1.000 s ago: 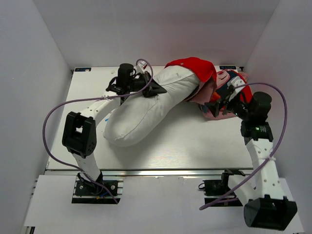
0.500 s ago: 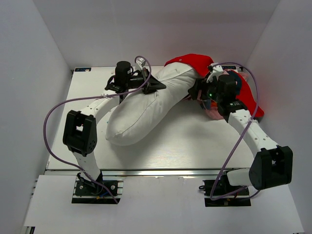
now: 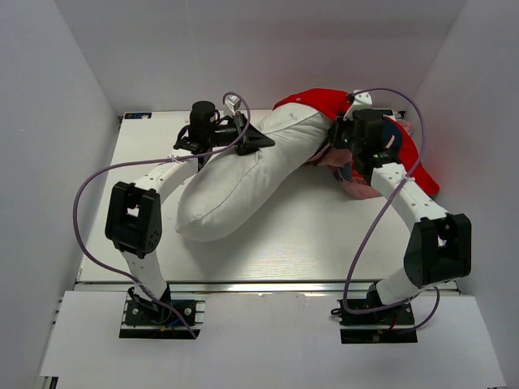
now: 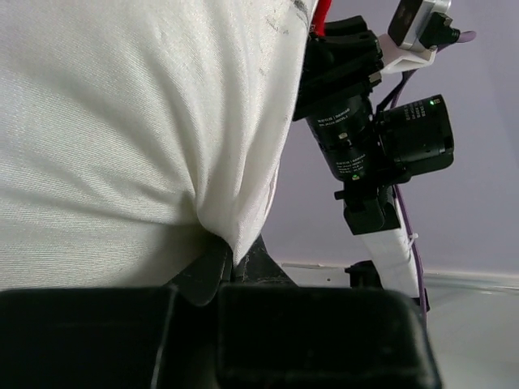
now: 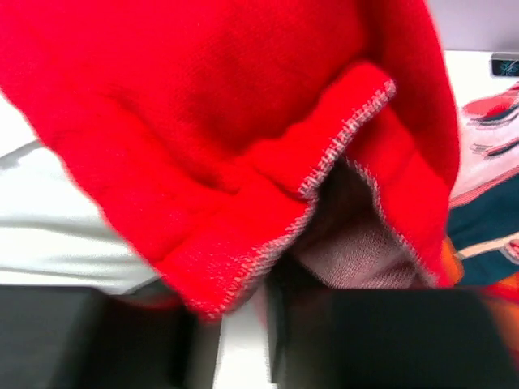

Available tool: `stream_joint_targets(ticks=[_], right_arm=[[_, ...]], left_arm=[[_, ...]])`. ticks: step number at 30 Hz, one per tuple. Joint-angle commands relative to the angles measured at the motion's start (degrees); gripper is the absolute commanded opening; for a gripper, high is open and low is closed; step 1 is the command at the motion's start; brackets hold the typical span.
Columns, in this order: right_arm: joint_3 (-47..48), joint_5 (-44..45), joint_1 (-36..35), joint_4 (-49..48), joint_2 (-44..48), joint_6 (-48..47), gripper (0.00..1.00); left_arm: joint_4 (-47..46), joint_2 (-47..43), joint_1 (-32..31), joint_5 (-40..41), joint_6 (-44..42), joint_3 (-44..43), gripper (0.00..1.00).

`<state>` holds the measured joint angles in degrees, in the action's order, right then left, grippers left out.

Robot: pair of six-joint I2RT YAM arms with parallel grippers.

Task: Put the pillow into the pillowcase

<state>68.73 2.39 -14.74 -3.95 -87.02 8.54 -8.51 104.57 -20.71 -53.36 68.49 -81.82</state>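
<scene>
Across the table (image 3: 324,239) the white pillow (image 3: 243,182) lies diagonally, its far end tucked into the red pillowcase (image 3: 324,105). The left gripper (image 4: 231,263) pinches pillow fabric. The right gripper (image 3: 339,139) meets the pillowcase hem (its grip is unclear).

Left end effector (image 3: 269,147) clamped, right arm (image 3: 399,185) extended

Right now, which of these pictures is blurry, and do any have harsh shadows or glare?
Right wrist view: blurred throughout, the red pillowcase soft-edged, its hem stitching smeared. Left wrist view: sharp up close, the pillow weave clear, shadow in its pinched fold. Top view: even light, no glare, only faint shadow under the pillow on the table.
</scene>
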Motion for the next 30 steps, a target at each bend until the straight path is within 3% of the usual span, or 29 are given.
stream_joint_targets(ticks=[1,3,5,11,19,25,30], right_arm=[[0.1,-1.3,0.0,-5.8,2.2,-3.0,0.19],[0.4,-6.1,-0.2,-5.7,2.7,-4.4,0.06],[3.6,-13.6,-0.5,-3.5,3.2,-3.9,0.00],[18.0,-18.4,-12.0,-0.3,6.4,-2.6,0.00],[38.4,-17.8,-20.5,6.3,-3.0,1.4,0.00],[34.2,-11.5,-21.4,9.9,-7.4,1.5,0.00],[32.8,-12.2,-17.3,15.4,-13.1,0.5,0.00]], left_arm=[[-4.7,-1.2,0.2,-3.5,1.4,-3.1,0.00],[-4.9,-1.0,0.2,-3.7,1.3,-2.9,0.00],[-4.7,-1.0,0.4,-3.7,1.0,-3.0,0.00],[0.6,-1.1,0.3,-3.8,-1.5,-8.9,0.00],[9.9,-7.6,0.4,-3.8,-6.2,-9.3,0.00],[19.0,-10.5,1.9,-1.7,-15.2,0.8,0.00],[17.7,-9.1,4.4,-2.4,-16.7,8.1,0.00]])
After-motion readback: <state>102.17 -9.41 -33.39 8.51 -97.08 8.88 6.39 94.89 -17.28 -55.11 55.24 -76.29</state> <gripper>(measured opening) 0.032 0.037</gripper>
